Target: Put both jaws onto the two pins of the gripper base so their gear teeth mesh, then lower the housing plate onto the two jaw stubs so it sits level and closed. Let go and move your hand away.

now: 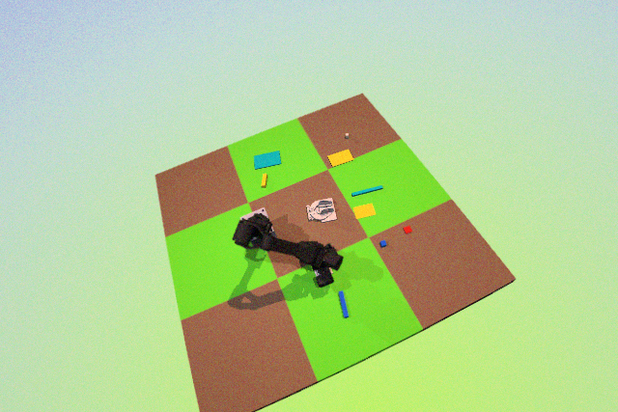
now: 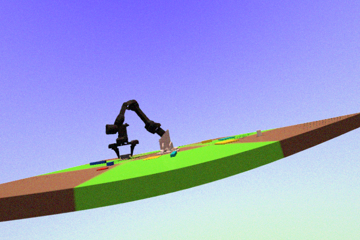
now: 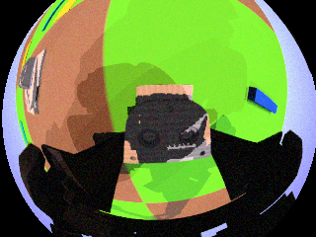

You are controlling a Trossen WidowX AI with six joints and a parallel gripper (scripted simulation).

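Note:
My gripper [image 2: 125, 157] [image 3: 167, 134] is shut on the grey housing plate [image 3: 163, 118] [image 2: 125, 155], one finger on each side. The plate shows two round features and lies low over a pale block [image 3: 164, 90]; whether it is lifted off cannot be told. A hard dark shadow covers most of it. The pale gripper base [image 1: 311, 212] [image 3: 39, 84] is in the middle brown square, at the left in the wrist view. Two grey curved pieces, seemingly the jaws [image 1: 324, 202], lie on it. Pins and tooth mesh are too small to make out.
A blue bar [image 1: 343, 304] [image 3: 264, 101] lies beside the hand. A blue cube [image 1: 383, 243], a red block [image 1: 407, 230], a teal bar [image 1: 367, 191] and a yellow plate [image 1: 364, 210] lie right of the base. A pale upright piece [image 2: 165, 140] stands before the arm's foot.

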